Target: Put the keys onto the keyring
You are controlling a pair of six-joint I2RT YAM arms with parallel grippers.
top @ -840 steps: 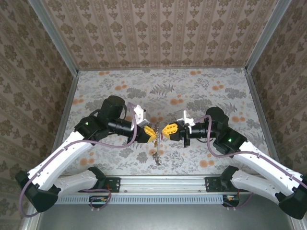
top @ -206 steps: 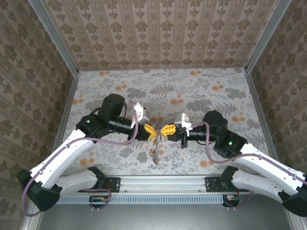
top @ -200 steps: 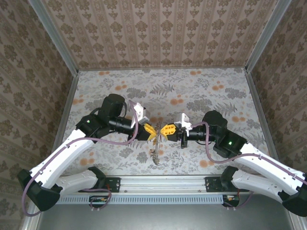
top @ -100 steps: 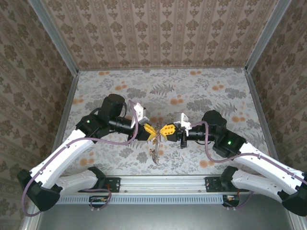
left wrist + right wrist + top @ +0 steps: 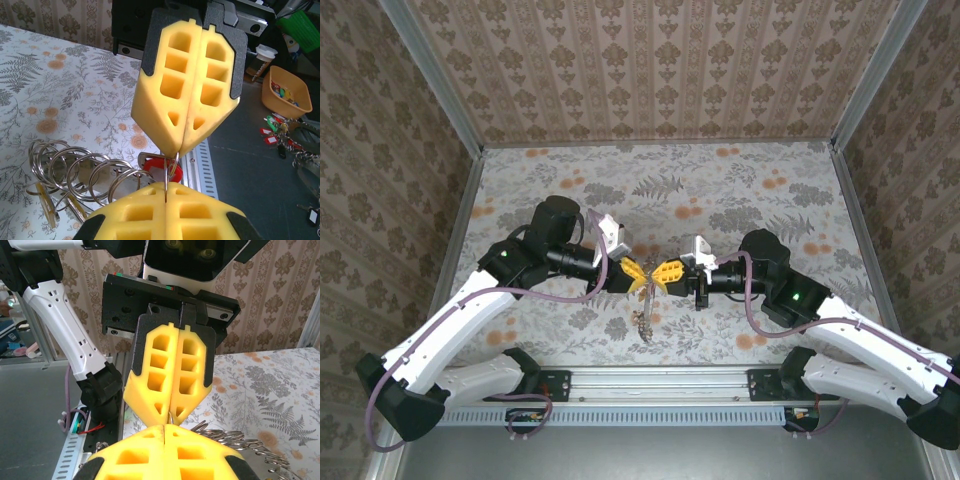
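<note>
The two arms meet tip to tip above the middle of the floral table (image 5: 720, 190), so that each claw can work on the same small piece of metal. The left gripper (image 5: 165, 187) has its yellow jaws pressed fully together, and a thin wire of the keyring (image 5: 165, 177) runs straight into the seam between them, so it appears to be pinching the ring to hold it steady in the air. The right gripper (image 5: 176, 150) is also fully closed, its tips coming down onto the same spot from the opposite side. A red-headed key (image 5: 176, 176) sits just behind those tips, touching the ring. Whether the right jaws grip the key or the ring wire itself cannot be told.

A chain of split rings (image 5: 85, 172) hangs away from the pinch point toward the table, with brass tags (image 5: 46, 212) dangling at its far end. Holding the ring aloft probably lets that weight drop clear and leaves the ring's wire free for threading.
</note>
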